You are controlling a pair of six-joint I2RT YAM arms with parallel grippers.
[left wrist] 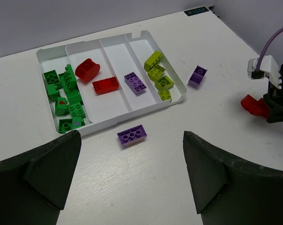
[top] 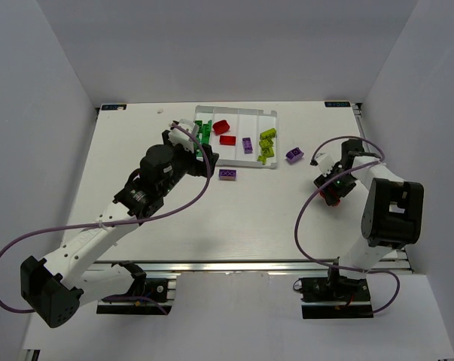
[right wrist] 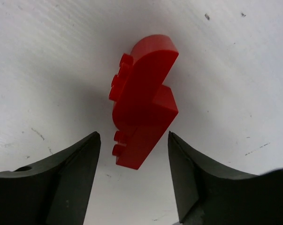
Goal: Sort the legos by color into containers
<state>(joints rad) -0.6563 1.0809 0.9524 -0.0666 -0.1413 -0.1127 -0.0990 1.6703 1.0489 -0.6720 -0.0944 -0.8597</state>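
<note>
The curved red plastic brick [right wrist: 143,98] lay on the tabletop [right wrist: 47,56] between the parted jaws of the right gripper [right wrist: 133,137], ungripped. The left gripper [left wrist: 132,140] hung wide open, empty. Ahead of it, the white plastic tray [left wrist: 115,57] held most bricks sorted; two purple bricks [left wrist: 132,135] [left wrist: 197,76] lay outside

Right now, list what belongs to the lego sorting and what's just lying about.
Job: white tray; green legos, red legos, purple lego, yellow-green legos in it; loose purple bricks; red brick within the open right hand.
Lying about: purple cables; black corner label.
</note>
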